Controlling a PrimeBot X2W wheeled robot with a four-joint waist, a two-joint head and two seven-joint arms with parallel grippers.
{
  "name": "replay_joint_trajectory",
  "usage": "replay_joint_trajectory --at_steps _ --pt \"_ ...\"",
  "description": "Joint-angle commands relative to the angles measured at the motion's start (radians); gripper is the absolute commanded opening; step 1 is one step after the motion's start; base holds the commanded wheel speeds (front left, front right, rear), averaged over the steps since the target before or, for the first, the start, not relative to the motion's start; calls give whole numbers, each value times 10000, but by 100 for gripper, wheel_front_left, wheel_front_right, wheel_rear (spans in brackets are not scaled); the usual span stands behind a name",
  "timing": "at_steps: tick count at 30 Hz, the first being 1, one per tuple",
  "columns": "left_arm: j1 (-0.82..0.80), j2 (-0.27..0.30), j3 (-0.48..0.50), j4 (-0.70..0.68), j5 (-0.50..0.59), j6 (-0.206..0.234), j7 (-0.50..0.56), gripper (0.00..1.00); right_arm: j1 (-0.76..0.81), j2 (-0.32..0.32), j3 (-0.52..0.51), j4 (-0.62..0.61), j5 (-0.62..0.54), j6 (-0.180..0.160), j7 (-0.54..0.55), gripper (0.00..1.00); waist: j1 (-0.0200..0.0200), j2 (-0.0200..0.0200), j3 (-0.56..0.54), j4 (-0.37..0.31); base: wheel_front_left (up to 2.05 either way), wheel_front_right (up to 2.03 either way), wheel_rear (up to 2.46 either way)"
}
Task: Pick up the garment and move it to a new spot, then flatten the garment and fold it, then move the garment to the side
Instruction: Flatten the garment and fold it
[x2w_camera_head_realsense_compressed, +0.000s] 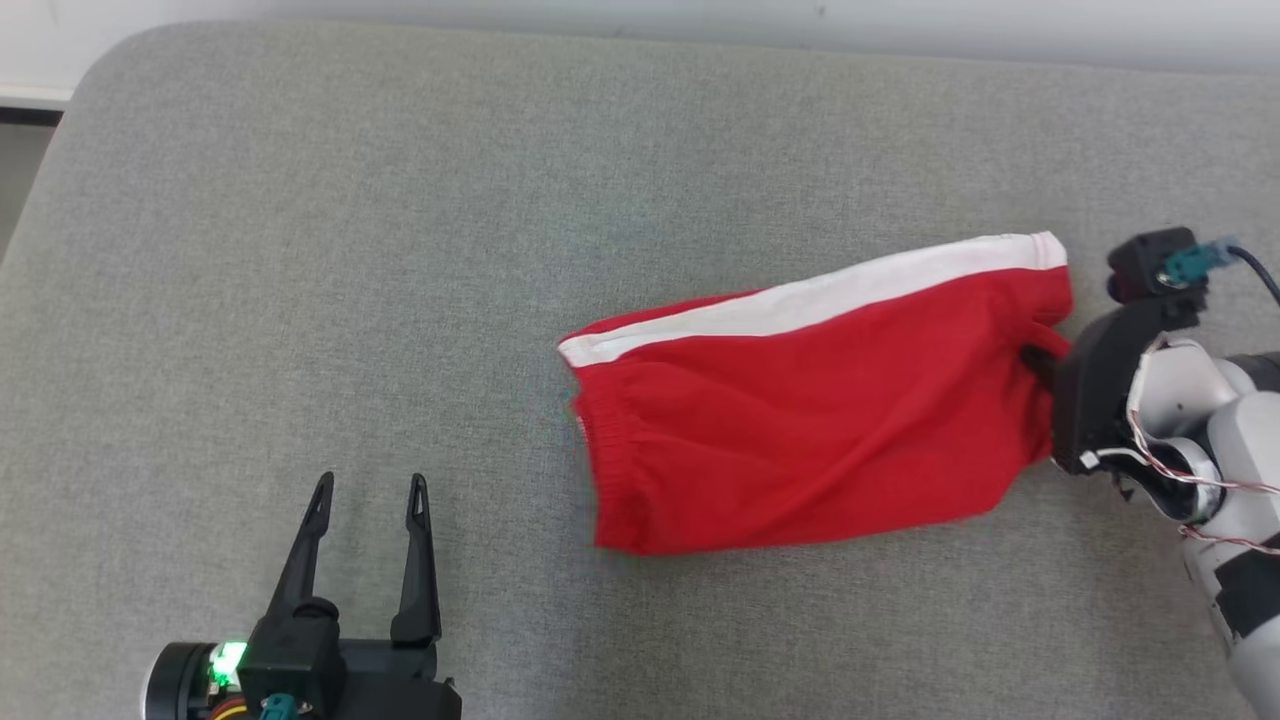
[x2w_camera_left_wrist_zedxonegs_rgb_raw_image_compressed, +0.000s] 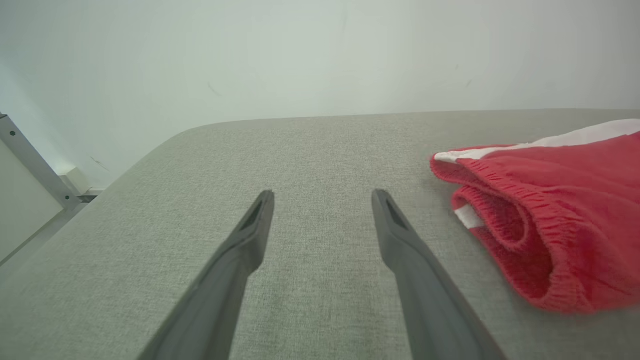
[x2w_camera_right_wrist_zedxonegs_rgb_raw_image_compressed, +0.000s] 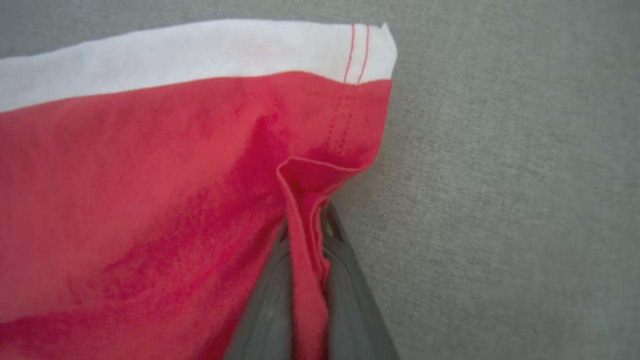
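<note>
Pinching a hem fold of the red garment (x2w_camera_head_realsense_compressed: 800, 420), which lies right of centre on the grey surface (x2w_camera_head_realsense_compressed: 400, 250), the right gripper (x2w_camera_right_wrist_zedxonegs_rgb_raw_image_compressed: 306, 220) begins the pick-up, while the left gripper (x2w_camera_head_realsense_compressed: 370, 495) hovers spread wide; next, probably a steady lift.

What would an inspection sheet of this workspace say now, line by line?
Surface: grey woven pad, rounded corner at the far left.
Job's things: red, white-striped shorts lying on the pad, right of middle, waistband toward the left hand.
Clutter: nothing seen.
Hands: left hand open, over the pad, apart from the shorts; right hand shut on a fold at the shorts' leg hem.
Cables: thin wires on the right arm; dark cable at a teal plug.
Surroundings: pale wall behind; grey metal bar at the left.
</note>
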Motion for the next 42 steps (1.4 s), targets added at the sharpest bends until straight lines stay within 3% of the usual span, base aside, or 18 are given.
replay_joint_trajectory --at_steps 1,10,16,19,24,32,36,42 --pt "151 -49 20 43 110 -46 -26 100 361 -6 -267 128 -247 -42 -123 0 0 0 -151 -115 0 0 0" --pt "409 -105 87 173 157 -219 -26 100 1537 -71 -2144 -650 -1453 -35 -795 0 0 0 -623 -509 0 0 0" --pt "431 -146 149 159 200 -269 -26 100 2391 277 -3393 -1961 -2366 -34 -781 0 0 0 -758 -776 0 0 0" --pt "414 -167 172 226 211 -315 -26 100 2699 531 -3553 -2662 -2594 -34 -613 0 0 0 -825 -863 0 0 0" --pt "341 -218 164 333 221 -380 -26 100 2960 862 -3023 -3848 -2830 -34 -367 0 0 0 -970 -910 0 0 0" --pt "358 -289 187 461 202 -480 -26 100 2769 1192 -853 -4764 -2480 -34 -73 0 0 0 -1155 -803 0 0 0" --pt "383 -299 248 490 173 -516 -26 100 2310 1472 -80 -4539 -2317 -34 -54 0 0 0 -1172 -773 0 0 0" --pt "282 -385 179 563 181 -604 -26 100 1398 2218 1007 -3218 -2160 -34 -211 0 0 0 -1179 -484 0 0 0"
